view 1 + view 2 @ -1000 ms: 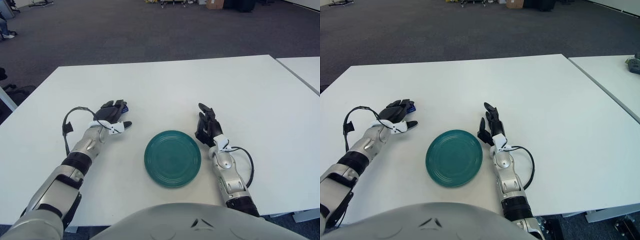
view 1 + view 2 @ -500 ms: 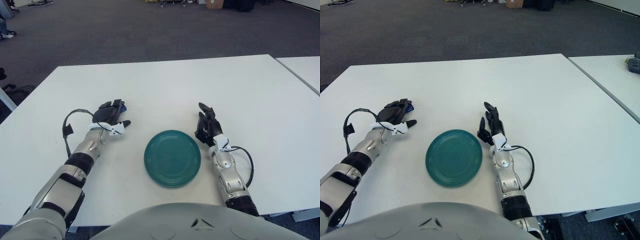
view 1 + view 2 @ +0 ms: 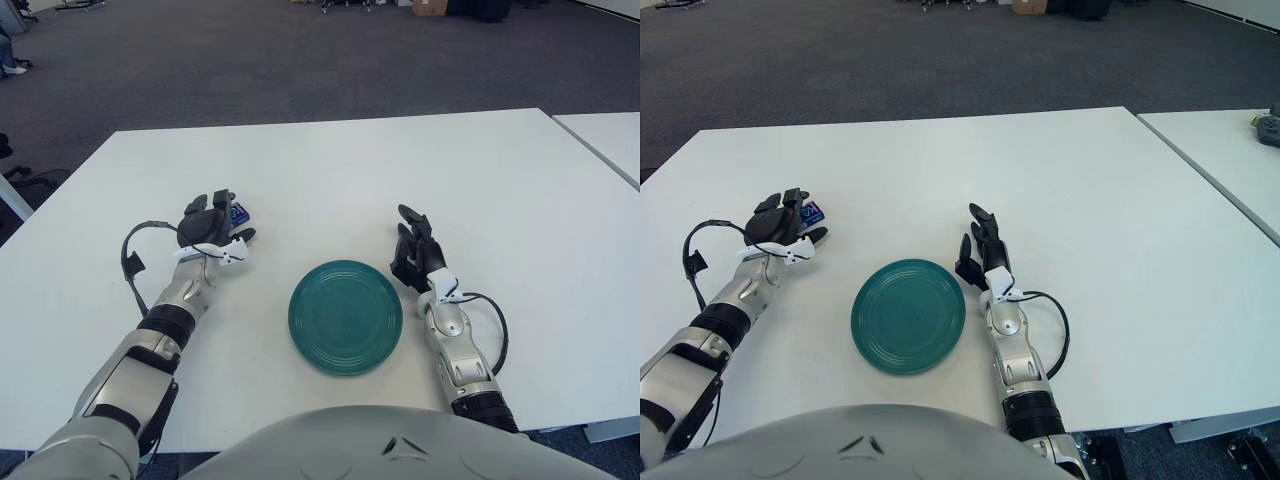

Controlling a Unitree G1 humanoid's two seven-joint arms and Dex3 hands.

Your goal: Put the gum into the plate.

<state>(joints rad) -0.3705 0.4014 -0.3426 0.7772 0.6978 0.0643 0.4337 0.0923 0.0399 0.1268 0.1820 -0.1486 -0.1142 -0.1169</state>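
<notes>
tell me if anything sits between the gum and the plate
Only the left hand's thumb does. The gum lies under the left hand, and the hand's thumb, then bare table, shows between it and the plate. The right hand shows on the plate's far side, out of that path.

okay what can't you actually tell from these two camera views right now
- Gum: only part of the blue packet shows in both eye views; the left hand covers the rest, so the full shape and label are unknown.
- Grasp: whether the left hand's fingers hold the gum or just sit over it is unclear.
- Right hand, beside the plate: table contact unclear.
</notes>
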